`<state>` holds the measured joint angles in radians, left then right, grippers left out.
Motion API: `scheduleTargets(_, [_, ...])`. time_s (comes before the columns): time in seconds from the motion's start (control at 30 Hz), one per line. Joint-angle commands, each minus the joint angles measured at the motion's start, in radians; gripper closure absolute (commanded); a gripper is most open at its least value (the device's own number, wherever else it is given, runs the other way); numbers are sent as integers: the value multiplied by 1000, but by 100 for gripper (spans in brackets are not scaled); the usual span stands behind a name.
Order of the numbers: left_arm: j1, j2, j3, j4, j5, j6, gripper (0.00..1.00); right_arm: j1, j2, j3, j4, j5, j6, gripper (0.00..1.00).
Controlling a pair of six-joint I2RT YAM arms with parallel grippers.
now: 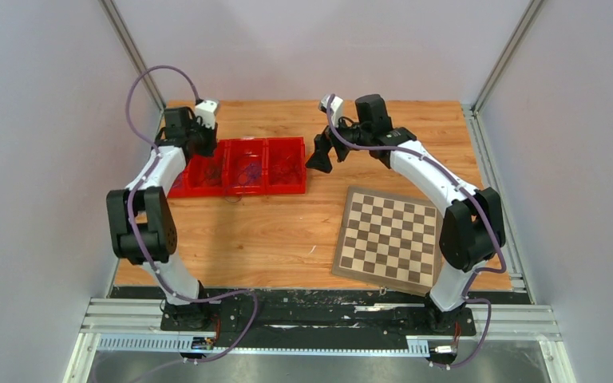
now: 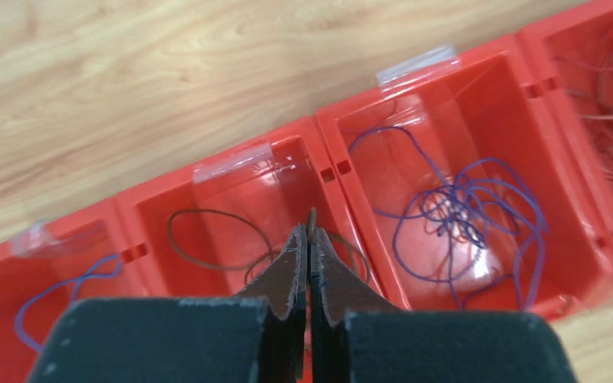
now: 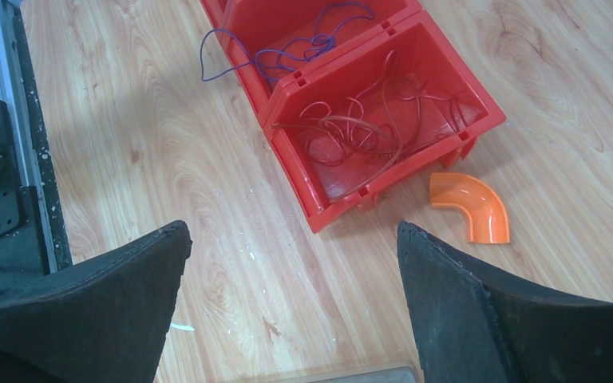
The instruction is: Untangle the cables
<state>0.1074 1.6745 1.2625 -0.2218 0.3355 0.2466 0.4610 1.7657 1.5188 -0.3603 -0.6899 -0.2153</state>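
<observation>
**Left hand** [image 2: 310, 239] low over the row of red bins [image 1: 287, 189], its two fingers pressed together. A short stub of the brown cable [image 2: 207, 211] shows at the fingertips, so the hand appears clamped on that strand. The rest of the brown cable lies as an open loop on the floor of the bin beneath.

**Other cables.** The neighbouring bin holds the blue cables [image 2: 455, 207], knotted densely at its middle. The end bin holds the red cables [image 3: 359, 128], loosely coiled. One blue strand droops over a bin rim toward the counter [image 3: 168, 120].

**Right hand** [image 3: 291, 231] above bare counter near the end bin, fingers spread wide apart and holding nothing. An orange pipe elbow [image 3: 471, 209] lies just beside that bin. A chessboard [image 1: 387, 238] lies well apart from the bins.

**Judged step:** letting the brown cable go into its bin.
- The release should be gentle and right over the bin, so the loop settles rather than snagging the bin wall or tightening on itself.
- The pinch sits at the very fingertips and the strand is thin and springy, so a jerk could slip it free.
- Alternatively, the right hand could start on the blue tangle at an outer loop, not its knotted centre.
</observation>
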Motion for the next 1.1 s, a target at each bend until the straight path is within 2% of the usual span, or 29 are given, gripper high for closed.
scheduleTargets(0.0, [-15,146,108,-54,-124,-13,100,-13,-38,8,0,-3,-17,0])
scheduleTargets(0.17, [-17,278,198,-155,-203,-113,100,-34,-54,-14,-6,6,-18,0])
scheduleTargets(0.3, [-17,289,153,-147,-207,-117,100,-48,-71,-37,-6,10,-18,0])
scheduleTargets(0.43, [-16,310,178,-174,-230,-121,98,-51,-73,-44,-7,8,-19,0])
scheduleTargets(0.5, [-17,297,190,-184,-227,-119,85,-52,-72,-41,-7,7,-21,0])
scheduleTargets(0.53, [-16,291,199,-189,-219,-117,73,-53,-74,-39,-9,7,-22,0])
scheduleTargets(0.6, [-16,257,202,-200,-204,-112,59,-53,-75,-37,-9,7,-25,0])
scheduleTargets(0.67, [-16,219,201,-212,-185,-107,51,-53,-73,-36,-8,5,-24,0])
scheduleTargets(0.9, [-15,89,199,-264,-157,-105,39,-54,-63,-21,-12,-17,-21,0])
scheduleTargets(1.03, [-15,23,189,-280,-128,-109,18,-54,-54,-11,-18,-25,-19,0])
scheduleTargets(1.07, [-16,3,186,-281,-120,-109,10,-54,-53,-9,-18,-25,-20,0])
